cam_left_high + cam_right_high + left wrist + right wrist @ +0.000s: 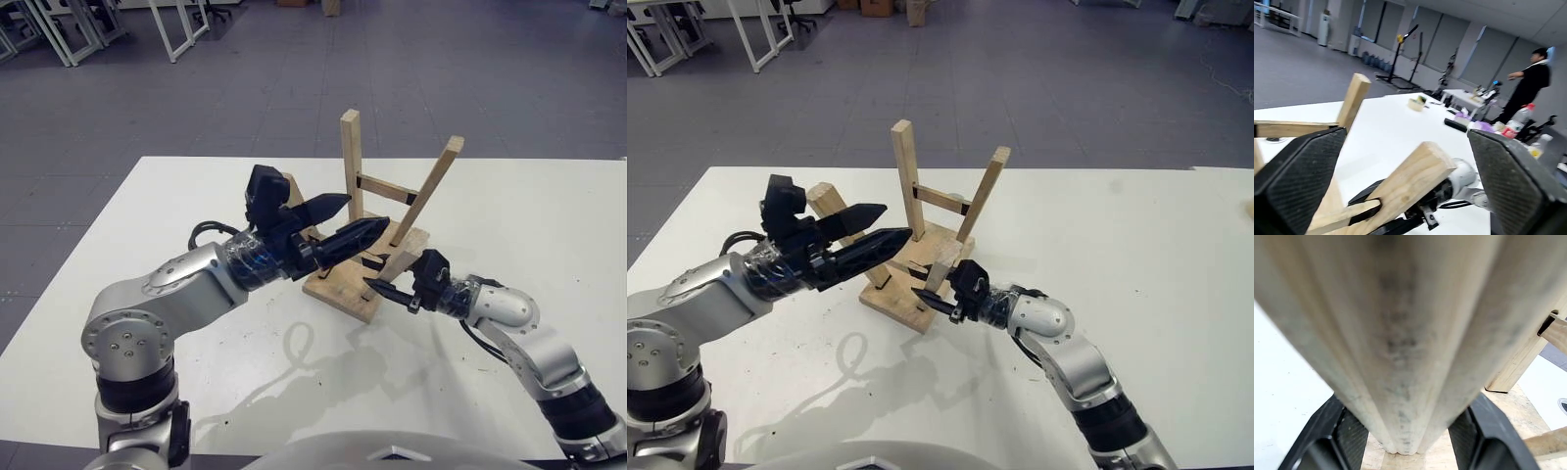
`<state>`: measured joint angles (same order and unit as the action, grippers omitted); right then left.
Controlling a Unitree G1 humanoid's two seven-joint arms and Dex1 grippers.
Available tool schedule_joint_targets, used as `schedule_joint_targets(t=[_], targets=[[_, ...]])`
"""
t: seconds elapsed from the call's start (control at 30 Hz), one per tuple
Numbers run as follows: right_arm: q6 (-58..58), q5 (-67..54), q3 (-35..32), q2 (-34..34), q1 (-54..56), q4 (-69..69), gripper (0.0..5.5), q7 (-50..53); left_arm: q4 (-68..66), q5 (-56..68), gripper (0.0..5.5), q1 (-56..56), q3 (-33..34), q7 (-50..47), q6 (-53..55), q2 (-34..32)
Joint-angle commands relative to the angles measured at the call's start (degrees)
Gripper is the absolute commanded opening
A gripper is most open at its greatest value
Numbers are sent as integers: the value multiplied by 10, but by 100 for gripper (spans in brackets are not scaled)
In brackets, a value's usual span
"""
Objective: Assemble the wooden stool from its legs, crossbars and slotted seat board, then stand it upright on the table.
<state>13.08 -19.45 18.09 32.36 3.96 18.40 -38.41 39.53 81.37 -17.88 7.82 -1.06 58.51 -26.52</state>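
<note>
The wooden stool lies upside down on the white table [549, 225], its seat board [345, 291] flat and its legs [351, 157] pointing up. A light wooden crossbar [385, 188] joins the two tall back legs. My right gripper [396, 287] is shut on the short front leg [1400, 333] just above the board, one finger [1347, 431] on each side. My left gripper [365, 211] hovers open at the stool's left side. In the left wrist view its pads [1298, 181] stand wide apart, with a wooden leg [1418, 178] in the gap, untouched.
Bare table lies to the right and in front of the stool. Beyond the far table edge is grey floor with white frame stands [181, 29]. Other tables with bottles [1513, 125] stand in the room behind.
</note>
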Motion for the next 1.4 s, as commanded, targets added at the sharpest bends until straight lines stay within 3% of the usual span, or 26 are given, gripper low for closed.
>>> schedule_joint_targets(t=[0.03,0.23,0.33,0.43,0.53,0.67,0.73,0.97,1.1,1.23,1.3,1.4], targets=[[54,61,17,31,-45,-66,202,7,1,-147,404,-42,-94,-104,26,-7],[54,59,19,30,-41,-68,202,3,18,-275,292,-43,-183,-173,30,59],[55,58,20,30,-42,-66,202,4,15,-322,235,-57,-193,-168,19,77],[55,58,19,30,-39,-68,202,2,19,-341,230,-80,-168,-162,-19,119],[56,56,18,32,-41,-66,202,1,18,-379,230,-26,-201,-127,-5,79],[59,55,17,32,-39,-63,202,1,-20,-499,230,89,-311,-82,-43,-6],[63,54,18,32,-35,-60,202,0,-42,-546,230,124,-336,-71,-72,-13],[158,94,83,51,10,-108,202,-9,-49,-569,230,127,-305,-28,-116,32],[139,93,102,47,7,-174,202,-17,0,-386,230,59,-191,38,-98,89],[92,76,98,67,-16,-176,202,-52,-18,-194,230,-89,-49,-9,-82,90],[76,72,89,68,-7,-183,202,-60,-46,-165,230,-162,-6,-49,-74,72],[65,68,84,65,3,-185,202,-64,-96,-215,230,-223,13,-89,-49,27]])
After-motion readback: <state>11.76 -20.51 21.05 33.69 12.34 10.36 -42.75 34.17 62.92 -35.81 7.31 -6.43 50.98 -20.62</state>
